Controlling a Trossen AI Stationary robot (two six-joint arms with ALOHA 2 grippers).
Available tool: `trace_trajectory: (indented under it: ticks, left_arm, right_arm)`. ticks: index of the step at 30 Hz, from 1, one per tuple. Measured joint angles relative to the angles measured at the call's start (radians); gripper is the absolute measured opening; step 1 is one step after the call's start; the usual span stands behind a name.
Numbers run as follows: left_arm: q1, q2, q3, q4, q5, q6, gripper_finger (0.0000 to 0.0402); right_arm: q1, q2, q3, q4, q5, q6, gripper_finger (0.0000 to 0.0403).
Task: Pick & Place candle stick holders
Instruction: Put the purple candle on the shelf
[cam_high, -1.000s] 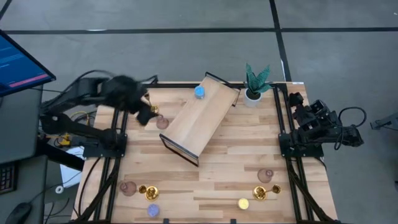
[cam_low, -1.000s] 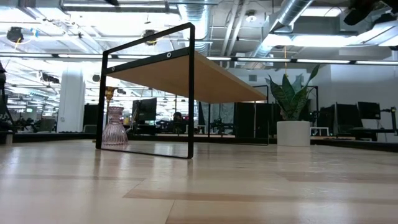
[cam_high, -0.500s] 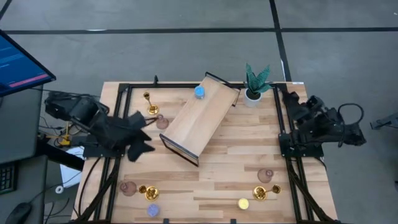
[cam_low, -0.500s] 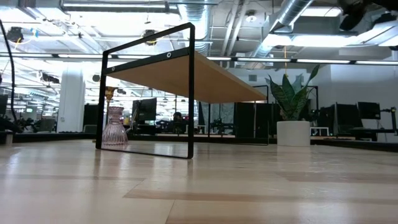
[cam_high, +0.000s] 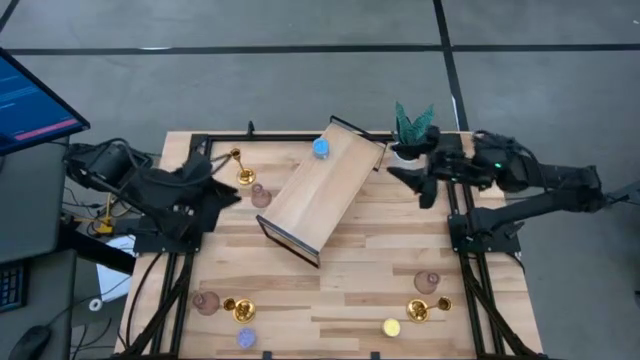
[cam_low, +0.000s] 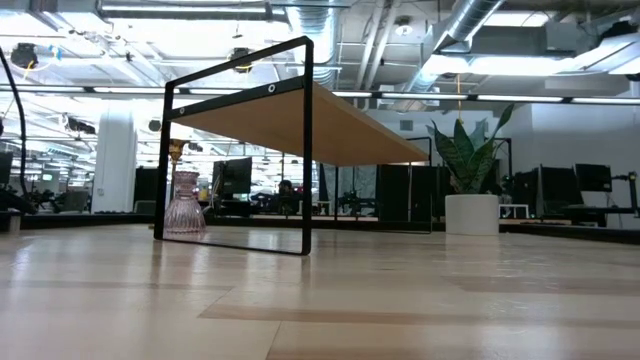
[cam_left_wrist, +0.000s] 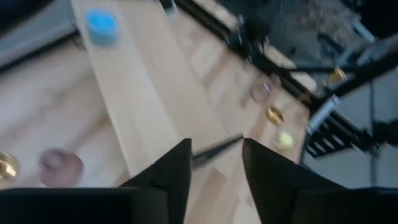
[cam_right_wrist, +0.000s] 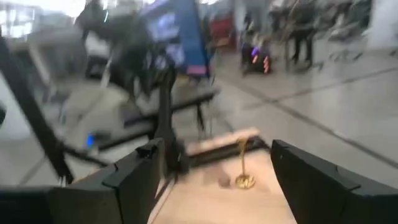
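Several candle stick holders stand on the table. At the far left are a gold stemmed one (cam_high: 240, 170) and a pink one (cam_high: 261, 195). A blue one (cam_high: 321, 148) sits on the wooden shelf (cam_high: 322, 188). A pink (cam_high: 207, 302), a gold (cam_high: 240, 308) and a violet one (cam_high: 246, 338) stand near left. A pink (cam_high: 428, 282), a gold (cam_high: 420, 310) and a yellow one (cam_high: 391, 327) stand near right. My left gripper (cam_high: 222, 192) (cam_left_wrist: 214, 168) hovers open at the left edge, nothing between its fingers. My right gripper (cam_high: 412, 183) (cam_right_wrist: 217, 177) is open in the air beside the plant.
The tilted shelf with its black frame (cam_low: 300, 150) fills the table's middle. A potted plant (cam_high: 410, 135) stands at the far right, just beside my right arm. Bare wood lies between the shelf and the near holders.
My left gripper has drawn back from the gold stemmed holder at the far left toward the table's left edge; the holder stays standing. My right arm has risen from its folded rest at the right edge and reached out level over the table, toward the left.
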Motion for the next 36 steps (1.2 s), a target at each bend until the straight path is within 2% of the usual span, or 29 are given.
trace_trajectory:
  ticks: [2, 6, 12, 14, 17, 24, 36]
  left_arm:
    - [0.0, -0.019, 0.0, 0.0, -0.065, 0.023, 0.0107]
    - [0.0, -0.055, 0.0, 0.0, -0.196, 0.035, 0.0063]
    - [0.0, -0.079, 0.0, 0.0, -0.266, 0.035, 0.0007]
    - [0.0, -0.078, 0.0, -0.003, -0.259, 0.036, 0.0005]
    - [0.0, -0.078, 0.0, -0.011, -0.183, 0.074, 0.0007]
    - [0.0, -0.086, 0.0, -0.01, -0.044, 0.131, 0.0006]
    - [0.0, -0.09, 0.0, -0.001, -0.003, 0.155, 0.0005]
  right_arm:
    - [0.008, 0.077, 0.077, -0.072, -0.052, -0.021, 0.0286]
    - [0.048, 0.208, 0.174, -0.095, -0.127, -0.075, 0.0286]
    - [0.126, 0.379, 0.27, -0.102, -0.139, -0.103, 0.0286]
    - [0.157, 0.438, 0.298, -0.098, -0.139, -0.098, 0.0286]
    - [0.209, 0.531, 0.337, -0.049, -0.121, -0.064, 0.0286]
    - [0.315, 0.792, 0.474, 0.086, -0.02, 0.003, 0.0286]
    - [0.38, 1.192, 0.858, 0.052, -0.015, 0.006, 0.0286]
